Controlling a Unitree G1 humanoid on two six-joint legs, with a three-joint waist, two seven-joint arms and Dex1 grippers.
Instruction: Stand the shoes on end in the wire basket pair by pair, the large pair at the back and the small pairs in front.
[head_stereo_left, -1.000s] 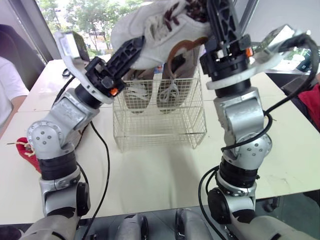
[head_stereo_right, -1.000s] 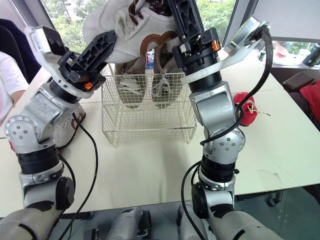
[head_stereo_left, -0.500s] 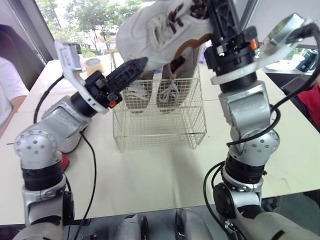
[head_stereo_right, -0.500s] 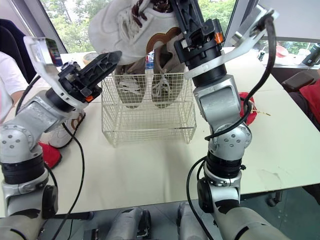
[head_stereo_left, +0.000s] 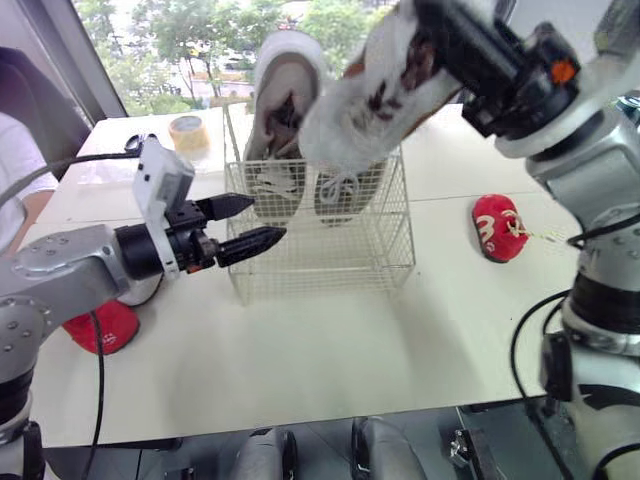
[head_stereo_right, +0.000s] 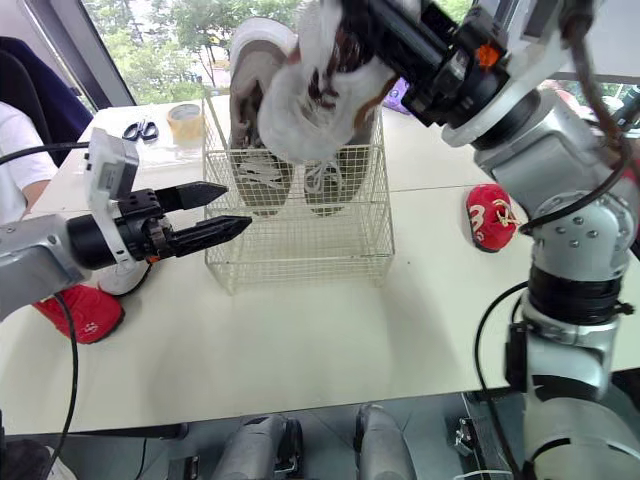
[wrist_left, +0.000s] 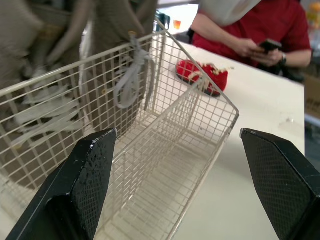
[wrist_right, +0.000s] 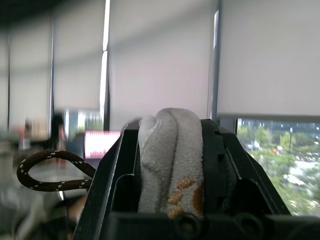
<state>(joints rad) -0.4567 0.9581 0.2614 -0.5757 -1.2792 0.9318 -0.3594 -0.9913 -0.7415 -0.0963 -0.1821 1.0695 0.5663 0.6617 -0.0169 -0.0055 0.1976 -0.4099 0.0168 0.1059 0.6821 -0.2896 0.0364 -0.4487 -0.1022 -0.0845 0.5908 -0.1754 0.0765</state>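
Observation:
My right gripper is shut on a white sneaker with brown laces and holds it, toe down, above the wire basket. The right wrist view shows its fingers clamped on the sneaker's collar. Two large grey-beige shoes stand on end at the back of the basket. My left gripper hovers open and empty just left of the basket's front, its fingers aimed at the basket's wire wall. A small red shoe lies right of the basket, another red shoe at the left.
A small white shoe lies under my left arm. A tape roll and scissors sit at the back left. A person in red sits beyond the table's right side; a white sleeve shows at the left.
My left gripper let go of the white sneaker, opened and dropped down to the basket's left front. The right gripper kept the sneaker and tipped it toe down over the basket.

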